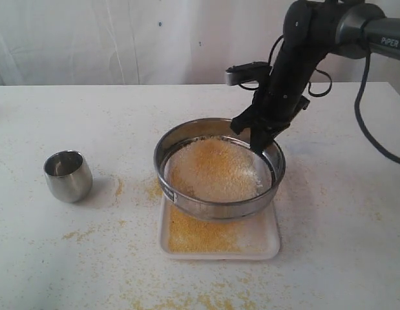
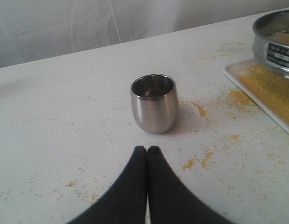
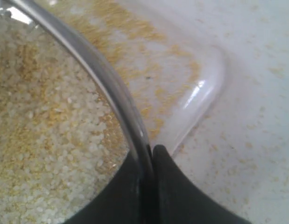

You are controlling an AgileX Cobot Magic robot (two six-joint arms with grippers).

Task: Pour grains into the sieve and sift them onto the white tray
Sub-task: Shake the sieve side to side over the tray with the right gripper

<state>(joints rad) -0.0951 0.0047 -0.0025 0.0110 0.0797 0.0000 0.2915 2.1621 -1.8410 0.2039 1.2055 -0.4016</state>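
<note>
Sifting looks to be the step in hand. In the exterior view the right gripper pinches the far rim of the sieve, which sits over the far part of the white tray; a broad heap of grains lies on the mesh and a yellow layer already covers the near part of the tray; whether the sieve's near edge rests on the tray cannot be told. Loose grains speckle the table around the tray, so short, level shakes seem wiser than wide swings; the sieve should stay centred over the tray so that what falls lands inside the rim.

In the left wrist view the left gripper has its jaws pressed together on nothing and hovers over bare table; the steel cup stands upright just ahead of it, apart from it, and looks emptied. The tray's corner and the sieve's wall show at the edge, well apart from this gripper; it is best kept out of the way.

In the right wrist view the right gripper has its jaws closed on the thin steel rim, one finger inside over the grains, one outside above the tray's rounded corner. The hold is narrow and on one side only, so the loaded sieve could likely twist or slip; gentle motion suits it, with the rim held level so that no grains spill over the low side.
</note>
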